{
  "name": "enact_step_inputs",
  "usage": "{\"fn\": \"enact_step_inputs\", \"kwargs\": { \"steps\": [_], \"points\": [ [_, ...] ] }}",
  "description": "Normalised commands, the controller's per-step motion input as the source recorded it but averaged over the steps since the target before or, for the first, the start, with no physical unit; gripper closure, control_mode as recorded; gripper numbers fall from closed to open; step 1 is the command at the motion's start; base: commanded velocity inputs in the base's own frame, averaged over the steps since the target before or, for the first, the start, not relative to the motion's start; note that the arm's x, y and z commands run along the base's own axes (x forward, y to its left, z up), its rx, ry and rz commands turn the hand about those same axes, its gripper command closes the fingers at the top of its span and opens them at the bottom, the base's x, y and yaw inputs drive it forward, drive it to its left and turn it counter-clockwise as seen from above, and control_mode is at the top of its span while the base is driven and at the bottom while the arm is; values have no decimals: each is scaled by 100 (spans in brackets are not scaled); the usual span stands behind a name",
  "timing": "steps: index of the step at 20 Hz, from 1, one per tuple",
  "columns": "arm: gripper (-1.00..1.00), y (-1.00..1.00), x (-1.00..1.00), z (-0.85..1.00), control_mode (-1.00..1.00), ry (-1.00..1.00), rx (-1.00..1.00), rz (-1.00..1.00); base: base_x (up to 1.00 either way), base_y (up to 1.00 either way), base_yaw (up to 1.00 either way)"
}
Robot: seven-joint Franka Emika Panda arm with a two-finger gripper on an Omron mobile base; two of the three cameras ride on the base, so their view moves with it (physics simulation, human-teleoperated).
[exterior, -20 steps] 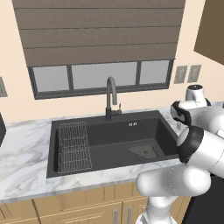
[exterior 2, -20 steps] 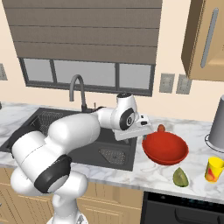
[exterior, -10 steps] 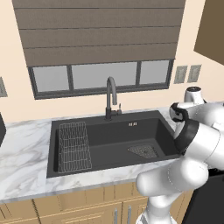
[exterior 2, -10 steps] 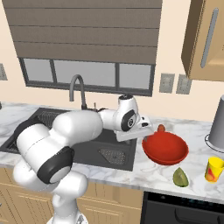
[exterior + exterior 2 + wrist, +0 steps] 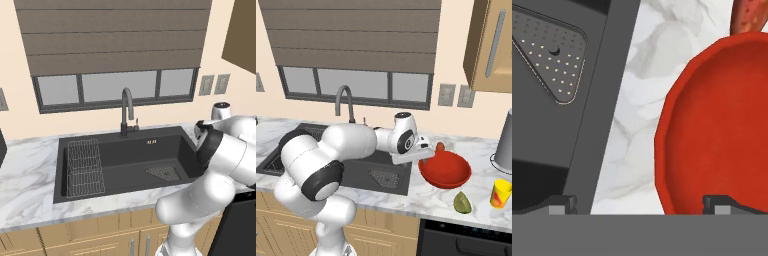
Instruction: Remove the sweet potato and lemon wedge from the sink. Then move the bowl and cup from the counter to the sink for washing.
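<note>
On the counter right of the sink (image 5: 361, 172): gripper (image 5: 425, 156) over the near-left rim of the bowl (image 5: 446, 170), fingers spread wide, holding nothing.

Bowl: red, upright on the marble counter (image 5: 421, 197), just beside the sink's right edge; in the hand view its rim (image 5: 662, 150) lies between the two fingertips (image 5: 714, 204), one tip over the bowl's inside, the other at the sink's edge. Sweet potato (image 5: 440, 147): orange-red, on the counter behind the bowl, touching or just beside its far rim; cannot tell which. Lemon wedge (image 5: 462, 202): yellow-green, on the counter in front of the bowl, apart from it. Cup (image 5: 501, 193): yellow with orange band, upright, right of the wedge, near the counter's front edge. Sink: dark basin with wire rack (image 5: 84, 167) at left, drain grate (image 5: 164, 173) at right front, faucet (image 5: 127, 112) behind.
</note>
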Motion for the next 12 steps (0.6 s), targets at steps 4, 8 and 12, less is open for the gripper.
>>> {"fn": "enact_step_inputs", "kwargs": {
  "steps": [4, 8, 12],
  "points": [
    [-100, -8, 6, -17, -100, 0, 0, 0, 0, 0, 0],
    [-100, -8, 4, -16, -100, -1, 0, -1, 0, 0, 0],
    [-100, -7, 3, -15, -100, -1, 0, -2, 0, 0, 0]
  ]
}}
